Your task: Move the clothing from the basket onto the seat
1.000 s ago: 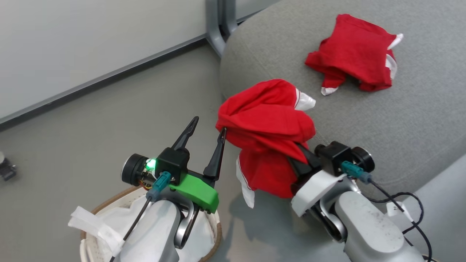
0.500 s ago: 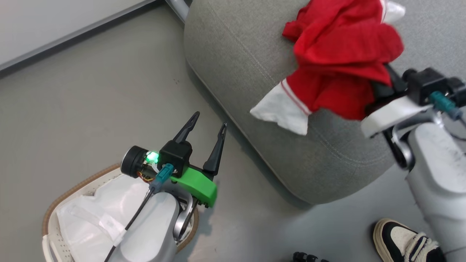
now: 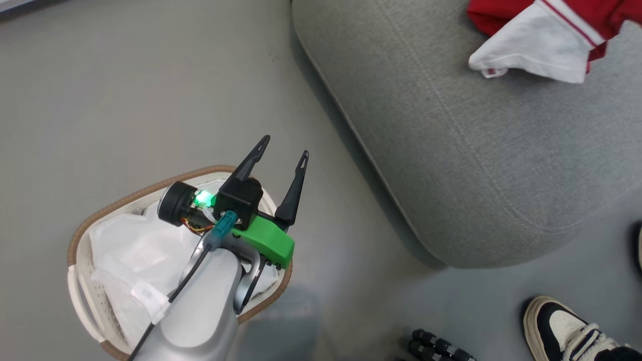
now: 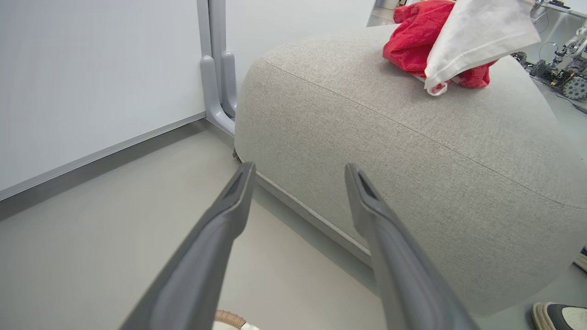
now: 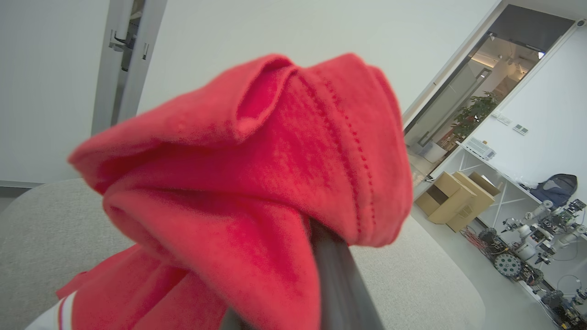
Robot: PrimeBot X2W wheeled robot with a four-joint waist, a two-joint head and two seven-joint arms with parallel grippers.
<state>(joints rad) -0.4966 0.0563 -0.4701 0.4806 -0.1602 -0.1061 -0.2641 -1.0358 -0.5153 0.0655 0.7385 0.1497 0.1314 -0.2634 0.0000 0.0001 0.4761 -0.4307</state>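
Pinching clothing (image 5: 257,183) between right fingers (image 5: 341,284)

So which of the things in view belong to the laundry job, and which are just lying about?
Part of the job:
clothing, red, hanging close to the right wrist camera
basket
seat
left gripper, open above the basket

Just lying about:
white liner inside the basket
shoe on the floor
cardboard boxes in the background
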